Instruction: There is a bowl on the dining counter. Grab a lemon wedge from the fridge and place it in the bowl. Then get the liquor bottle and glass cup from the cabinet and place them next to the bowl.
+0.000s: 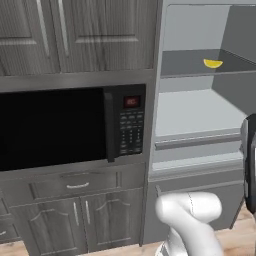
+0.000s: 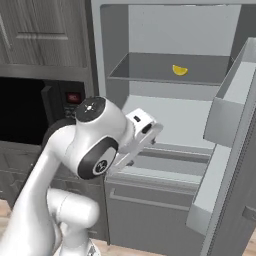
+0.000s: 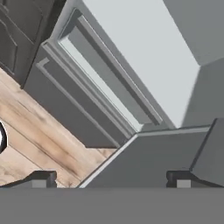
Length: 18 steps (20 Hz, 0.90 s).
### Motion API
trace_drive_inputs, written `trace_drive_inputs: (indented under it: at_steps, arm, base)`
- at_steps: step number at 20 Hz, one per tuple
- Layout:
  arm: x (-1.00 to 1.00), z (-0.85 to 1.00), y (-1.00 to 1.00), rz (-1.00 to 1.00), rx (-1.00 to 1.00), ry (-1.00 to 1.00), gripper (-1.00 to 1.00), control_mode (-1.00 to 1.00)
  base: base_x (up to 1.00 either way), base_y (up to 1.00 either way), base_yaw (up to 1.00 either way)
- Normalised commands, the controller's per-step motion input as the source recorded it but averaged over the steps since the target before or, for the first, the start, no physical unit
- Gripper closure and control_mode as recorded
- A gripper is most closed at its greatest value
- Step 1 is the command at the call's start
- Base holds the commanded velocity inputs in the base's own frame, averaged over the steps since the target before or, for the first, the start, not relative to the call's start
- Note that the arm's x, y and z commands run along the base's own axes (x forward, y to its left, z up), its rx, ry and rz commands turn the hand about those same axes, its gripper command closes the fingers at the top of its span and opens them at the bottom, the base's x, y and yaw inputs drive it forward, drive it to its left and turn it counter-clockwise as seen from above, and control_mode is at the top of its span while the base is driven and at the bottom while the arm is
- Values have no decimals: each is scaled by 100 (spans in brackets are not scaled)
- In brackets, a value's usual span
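While the fridge [image 2: 165,90] stands open, the lemon wedge [image 2: 180,70] is seen lying alone on the upper shelf [image 2: 150,67], toward the front and a little right of the middle, with bare shelf all round it. It also shows in the left base view [image 1: 213,63] as a small yellow crescent, resting on the shelf with the curved rind side down as far as can be told.

The gripper [image 3: 111,177] is pointed down and away from the wedge, at the lower drawer fronts and the wood floor [image 3: 30,140], with the fingers [image 3: 41,178] spread wide and nothing between them. In the right base view the hand [image 2: 142,131] is held below the wedge's shelf, at about the level of the next shelf, well apart from the wedge.

The wedge is judged to be very light, small, soft and wet, so it is likely to slip or squash if pinched hard. A gentle pinch across the two flat cut faces is probably best, or across rind and point if those faces cannot be reached. A reach up and in is called for, and the low gap above the shelf may crowd the hand. A nudge could slide it against the back wall.
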Motion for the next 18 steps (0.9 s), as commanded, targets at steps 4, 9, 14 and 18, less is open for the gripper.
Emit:
trace_drive_inputs:
  at_steps: [4,9,14,18]
  arm:
    - [53,33,34,-3,26,-13,-100,-100]
    - [47,19,53,-24,17,-21,-100,-100]
    - [32,4,31,-43,11,-31,-100,-100]
    - [14,20,2,-49,12,-30,-100,-100]
  base:
    - [0,0,0]
    - [0,0,0]
    - [0,0,0]
    - [0,0,0]
